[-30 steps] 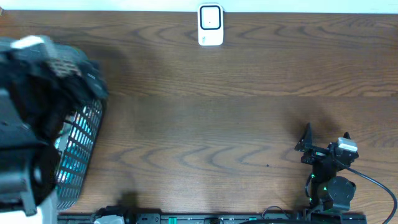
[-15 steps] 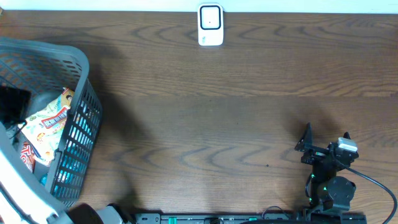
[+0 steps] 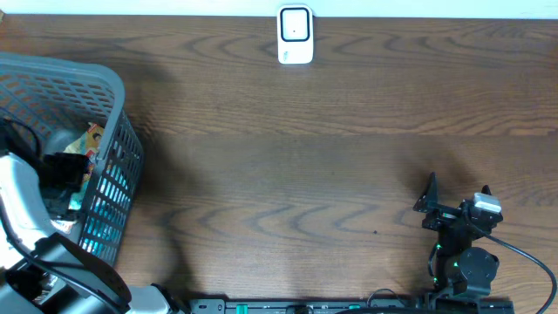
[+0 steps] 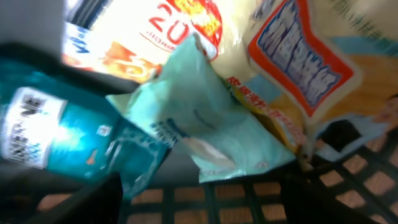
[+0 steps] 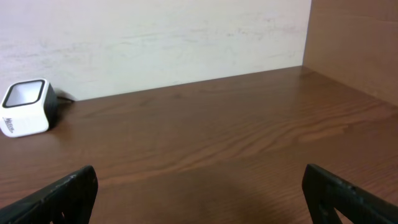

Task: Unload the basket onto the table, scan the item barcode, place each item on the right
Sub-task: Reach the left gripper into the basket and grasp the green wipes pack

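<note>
A grey mesh basket (image 3: 113, 131) at the table's left holds several packets. My left gripper (image 3: 71, 173) reaches down inside it. In the left wrist view a pale mint packet (image 4: 211, 115) lies in the middle, with a teal packet (image 4: 62, 140) to its left and a yellow snack bag (image 4: 311, 74) to its right. My left gripper (image 4: 205, 196) is open over the basket floor just below the mint packet, holding nothing. The white barcode scanner (image 3: 295, 35) stands at the table's far edge. My right gripper (image 3: 455, 199) rests open near the front right, with the scanner (image 5: 25, 115) far to its left.
The basket's tall mesh walls (image 4: 373, 168) close in around the left gripper. A pale wall (image 5: 155, 43) runs behind the table, and a brown side panel (image 5: 354, 43) stands to the right. Dark wood tabletop (image 3: 305, 174) stretches between basket and right arm.
The left arm, which covered the basket a second ago, has swung aside and its gripper has come down among the packets. Its jaws have narrowed a little. The right arm has not moved.
</note>
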Controlling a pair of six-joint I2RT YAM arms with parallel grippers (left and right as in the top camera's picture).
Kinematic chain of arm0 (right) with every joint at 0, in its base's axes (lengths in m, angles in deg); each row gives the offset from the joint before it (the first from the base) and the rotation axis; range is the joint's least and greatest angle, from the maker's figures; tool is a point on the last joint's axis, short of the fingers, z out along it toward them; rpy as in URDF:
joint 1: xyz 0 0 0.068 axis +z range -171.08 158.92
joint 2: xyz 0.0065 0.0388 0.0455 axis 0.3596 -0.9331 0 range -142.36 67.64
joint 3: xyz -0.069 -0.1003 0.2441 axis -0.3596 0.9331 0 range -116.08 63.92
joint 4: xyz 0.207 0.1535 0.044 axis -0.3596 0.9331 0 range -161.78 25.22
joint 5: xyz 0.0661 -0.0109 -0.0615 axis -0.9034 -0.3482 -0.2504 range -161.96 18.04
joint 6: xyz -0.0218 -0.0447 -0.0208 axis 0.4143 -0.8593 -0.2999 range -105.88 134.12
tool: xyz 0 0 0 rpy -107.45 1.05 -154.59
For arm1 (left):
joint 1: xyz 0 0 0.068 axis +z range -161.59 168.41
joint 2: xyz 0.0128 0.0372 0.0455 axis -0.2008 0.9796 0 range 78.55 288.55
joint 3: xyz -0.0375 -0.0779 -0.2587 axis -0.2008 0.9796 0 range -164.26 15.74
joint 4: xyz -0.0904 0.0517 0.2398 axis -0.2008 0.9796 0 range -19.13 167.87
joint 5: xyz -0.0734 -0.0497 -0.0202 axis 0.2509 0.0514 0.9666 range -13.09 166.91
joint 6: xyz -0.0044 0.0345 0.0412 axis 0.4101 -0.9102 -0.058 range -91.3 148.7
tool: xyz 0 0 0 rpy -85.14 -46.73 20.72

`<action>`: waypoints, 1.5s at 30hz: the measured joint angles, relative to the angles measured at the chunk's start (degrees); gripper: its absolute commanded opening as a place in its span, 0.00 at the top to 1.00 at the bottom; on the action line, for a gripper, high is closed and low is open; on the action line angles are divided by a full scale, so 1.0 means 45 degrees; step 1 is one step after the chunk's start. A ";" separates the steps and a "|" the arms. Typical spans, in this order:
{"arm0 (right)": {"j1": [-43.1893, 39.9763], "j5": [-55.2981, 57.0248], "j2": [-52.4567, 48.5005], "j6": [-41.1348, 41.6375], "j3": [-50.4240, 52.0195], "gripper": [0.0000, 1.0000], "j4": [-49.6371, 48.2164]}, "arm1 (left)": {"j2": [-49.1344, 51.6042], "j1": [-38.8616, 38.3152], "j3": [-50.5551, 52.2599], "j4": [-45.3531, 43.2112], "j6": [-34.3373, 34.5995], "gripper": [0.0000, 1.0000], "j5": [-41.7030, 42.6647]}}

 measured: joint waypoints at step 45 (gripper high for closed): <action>0.0000 0.0000 0.0000 0.0000 0.0000 0.01 0.0000 | -0.0792 -0.1787 0.3628 -0.3293 0.1185 0.70 -0.1603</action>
